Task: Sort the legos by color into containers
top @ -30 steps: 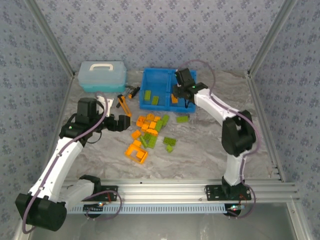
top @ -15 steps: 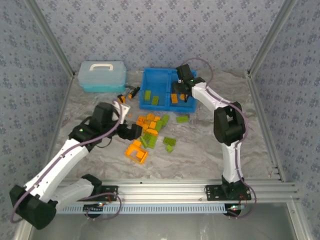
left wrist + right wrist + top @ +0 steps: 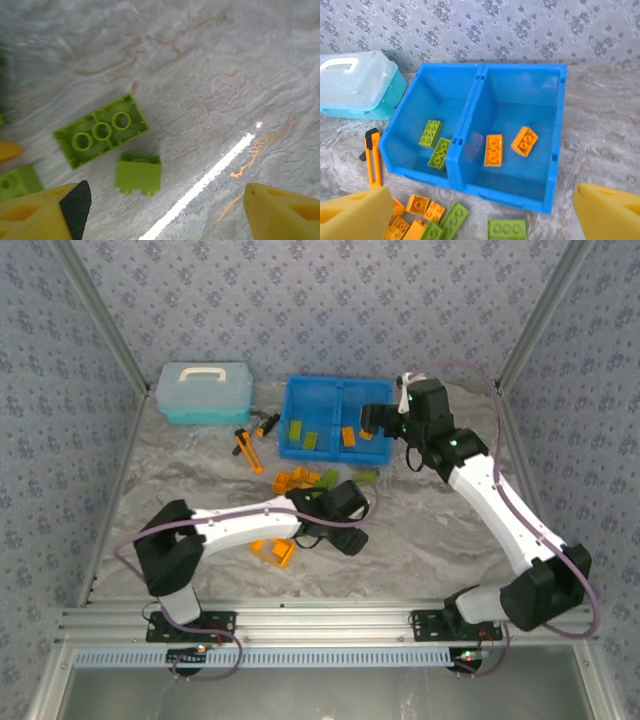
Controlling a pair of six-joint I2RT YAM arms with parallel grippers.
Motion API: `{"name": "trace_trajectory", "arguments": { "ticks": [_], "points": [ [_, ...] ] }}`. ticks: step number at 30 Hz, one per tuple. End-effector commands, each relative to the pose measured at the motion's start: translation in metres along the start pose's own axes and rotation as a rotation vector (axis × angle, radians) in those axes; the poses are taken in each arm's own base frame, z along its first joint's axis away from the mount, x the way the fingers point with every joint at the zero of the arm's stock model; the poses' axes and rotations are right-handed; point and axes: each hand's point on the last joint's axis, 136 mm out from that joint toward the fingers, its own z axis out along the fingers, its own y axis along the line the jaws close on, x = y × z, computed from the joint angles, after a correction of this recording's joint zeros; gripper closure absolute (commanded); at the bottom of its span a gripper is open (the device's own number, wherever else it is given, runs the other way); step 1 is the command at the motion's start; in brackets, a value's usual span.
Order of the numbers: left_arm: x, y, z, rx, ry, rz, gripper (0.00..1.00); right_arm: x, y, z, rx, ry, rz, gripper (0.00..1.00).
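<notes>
Currently left pincer [image 3: 162,210] apart over small green brick [image 3: 139,174]; long green brick [image 3: 101,131] just beside could be nudged or pinched on closing. Right pincer [image 3: 482,212] apart, empty, near bin [image 3: 505,192].

Blue floral walls [image 3: 320,300] enclose a marbled table [image 3: 420,535].

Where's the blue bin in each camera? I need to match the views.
Top external: blue bin at far centre of the table.
Right wrist: blue bin mid-frame, both compartments visible.
Left wrist: aimed down at green legos.
Shared landmark: pale blue case, left of the bin.
</notes>
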Motion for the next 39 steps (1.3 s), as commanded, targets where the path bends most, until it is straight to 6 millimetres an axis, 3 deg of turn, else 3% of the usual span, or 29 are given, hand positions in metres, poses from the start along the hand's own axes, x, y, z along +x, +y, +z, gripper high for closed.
{"name": "trace_trajectory", "arguments": {
  "ticks": [1, 8, 16, 20, 25, 28, 30, 34, 37, 39],
  "points": [
    [-0.006, 0.008, 0.011, -0.059, 0.015, 0.054, 0.20, 0.027, -0.009, -0.005, 0.024, 0.068, 0.000, 0.00],
    [0.010, 0.012, 0.042, -0.090, 0.072, 0.072, 0.33, 0.041, -0.016, -0.017, 0.037, 0.092, -0.004, 0.00],
    [0.026, 0.016, 0.046, -0.153, 0.091, 0.088, 0.47, 0.039, -0.012, -0.007, 0.017, 0.085, 0.019, 0.00],
    [0.028, 0.021, 0.048, -0.182, 0.087, 0.086, 0.62, 0.036, -0.010, -0.007, 0.006, 0.082, 0.031, 0.00],
    [0.019, 0.022, 0.039, -0.192, 0.054, 0.079, 0.63, 0.031, -0.009, -0.012, 0.005, 0.072, 0.036, 0.00],
    [-0.011, 0.028, 0.010, -0.171, -0.044, 0.019, 0.64, 0.028, -0.005, -0.019, -0.009, 0.058, 0.055, 0.00],
    [-0.038, 0.048, -0.016, -0.171, -0.125, -0.059, 0.65, 0.028, -0.001, -0.024, -0.022, 0.049, 0.053, 0.00],
    [-0.092, 0.112, -0.064, -0.237, -0.280, -0.172, 0.65, 0.035, 0.011, -0.031, -0.050, 0.052, 0.046, 0.00],
    [-0.122, 0.170, -0.082, -0.317, -0.330, -0.269, 0.65, 0.040, 0.023, -0.035, -0.073, 0.064, 0.029, 0.00],
    [-0.136, 0.201, -0.083, -0.358, -0.345, -0.316, 0.66, 0.044, 0.026, -0.036, -0.074, 0.073, 0.021, 0.00]
  ]
}}
